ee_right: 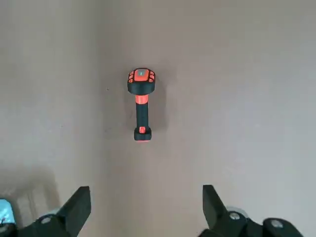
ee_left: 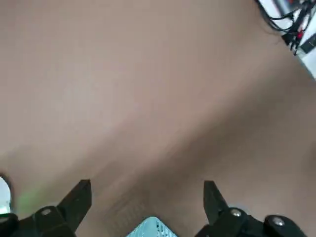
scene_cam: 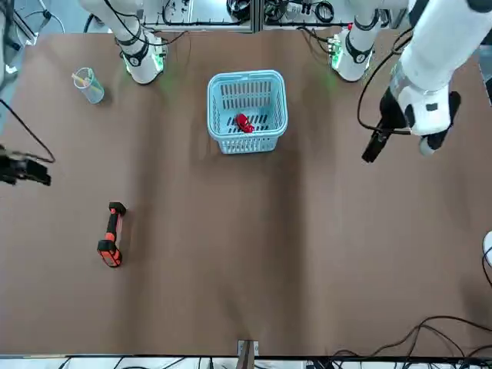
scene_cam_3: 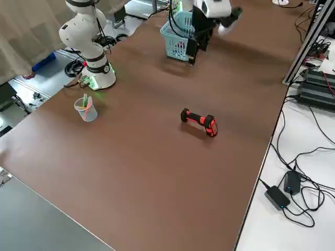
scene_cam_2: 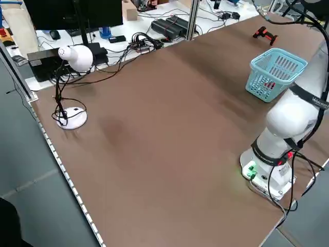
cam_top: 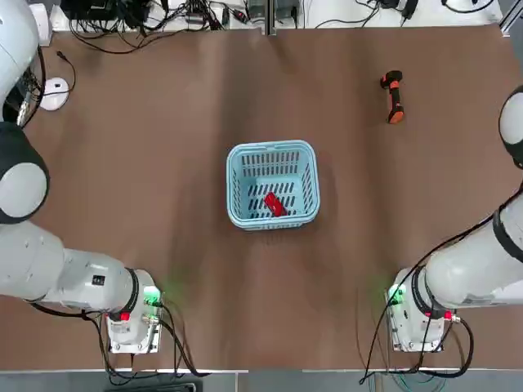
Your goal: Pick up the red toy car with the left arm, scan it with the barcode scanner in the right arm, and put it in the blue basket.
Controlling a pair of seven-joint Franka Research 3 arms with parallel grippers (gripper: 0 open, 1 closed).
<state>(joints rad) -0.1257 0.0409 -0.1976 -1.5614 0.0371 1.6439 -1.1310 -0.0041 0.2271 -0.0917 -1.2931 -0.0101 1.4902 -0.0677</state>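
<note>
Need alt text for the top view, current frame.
Red toy car lying in the light blue basket mid-table, orange-and-black barcode scanner on the brown table beyond it to the right, white robot arms at both sides.

You get bright, even light with soft shadows across the tabletop, hazier in the left wrist view.

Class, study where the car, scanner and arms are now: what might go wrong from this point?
The red toy car lies inside the blue basket, so the left tool, open and outside it, might knock a basket wall reaching in.
The scanner lies unheld on the table, away from the car; the right tool, open, might grip it badly, and the car could go unscanned.
</note>
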